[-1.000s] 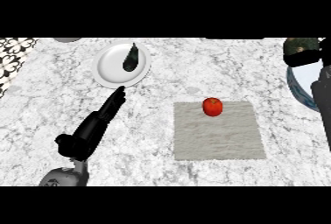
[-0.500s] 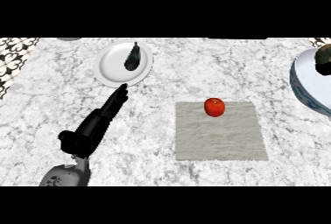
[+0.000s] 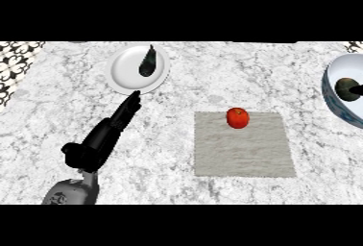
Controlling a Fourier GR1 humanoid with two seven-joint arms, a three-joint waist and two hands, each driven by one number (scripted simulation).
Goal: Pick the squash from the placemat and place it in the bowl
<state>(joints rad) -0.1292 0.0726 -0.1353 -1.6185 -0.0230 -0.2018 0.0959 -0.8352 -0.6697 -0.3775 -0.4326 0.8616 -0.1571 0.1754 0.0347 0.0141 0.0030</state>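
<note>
A small round red item [image 3: 237, 117] stands on the far part of the grey placemat [image 3: 245, 153]. The bowl [image 3: 334, 98], white inside with a blue patterned wall, is cut off by the right edge. Inside it lies a dark olive round thing [image 3: 345, 86], possibly the squash. A black sliver at the right edge beside it looks like part of my right hand [image 3: 358, 91]. My left hand [image 3: 106, 133] stretches out flat over the counter, left of the placemat. Its straight fingertips [image 3: 134, 98] reach the near rim of a white plate and it holds nothing.
The white plate [image 3: 124, 72] at the back left carries a dark elongated item [image 3: 147, 63]. A black-and-white patterned strip [image 3: 14, 67] runs along the far left edge. Marble counter surrounds the placemat on all sides.
The grey right forearm and black hand that covered the bowl a second ago have pulled out past the right edge, uncovering the bowl; the dark round thing, held in that hand before, now lies in the bowl. The left hand kept still.
</note>
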